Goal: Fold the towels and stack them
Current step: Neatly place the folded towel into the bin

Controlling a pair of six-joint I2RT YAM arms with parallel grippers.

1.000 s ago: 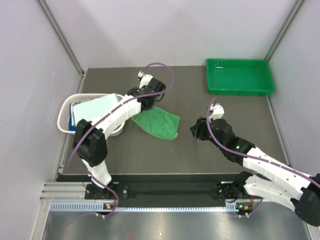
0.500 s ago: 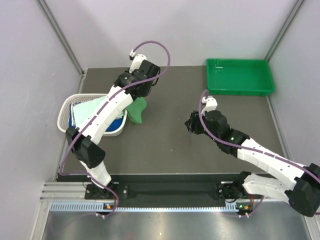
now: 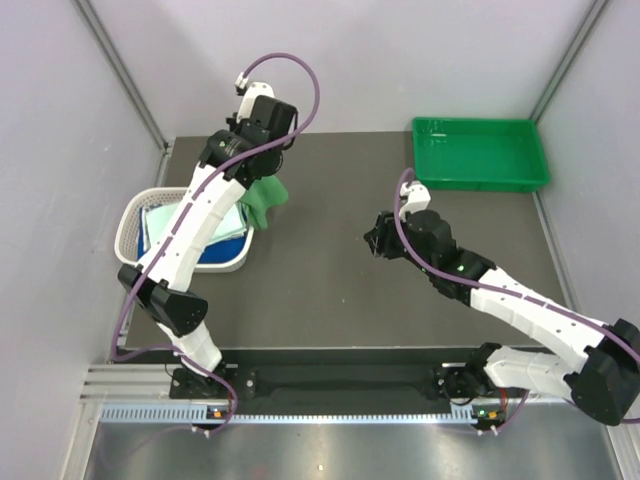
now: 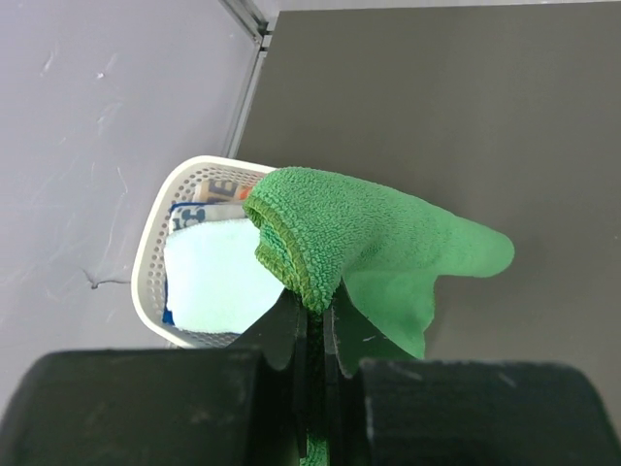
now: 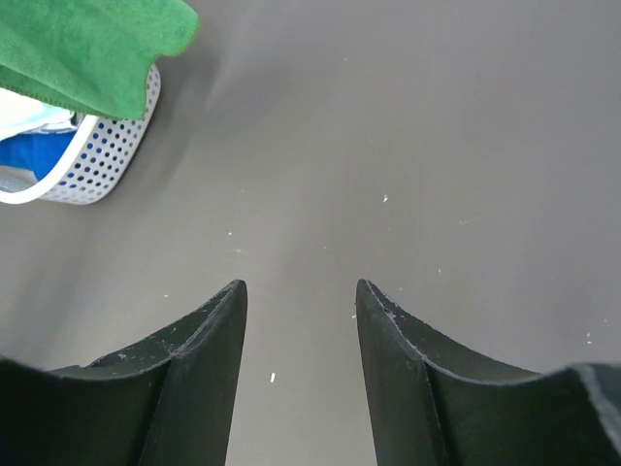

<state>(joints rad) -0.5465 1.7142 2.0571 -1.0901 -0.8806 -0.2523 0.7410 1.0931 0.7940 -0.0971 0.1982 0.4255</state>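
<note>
Green towel (image 4: 374,243) held aloft, bunched, just beside basket (image 4: 152,254) by clamped left gripper (image 4: 316,335).
It should be spread flat clear of the basket before folding; right gripper (image 5: 301,316) is seen half-open, empty.

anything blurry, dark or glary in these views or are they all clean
Top external: even light, sharp, just a mild sheen on the metal plate. Left wrist: the green towel is crisp, the left hand below it dark and soft. Right wrist: table specks sharp, the right hand dark, with little detail.
</note>
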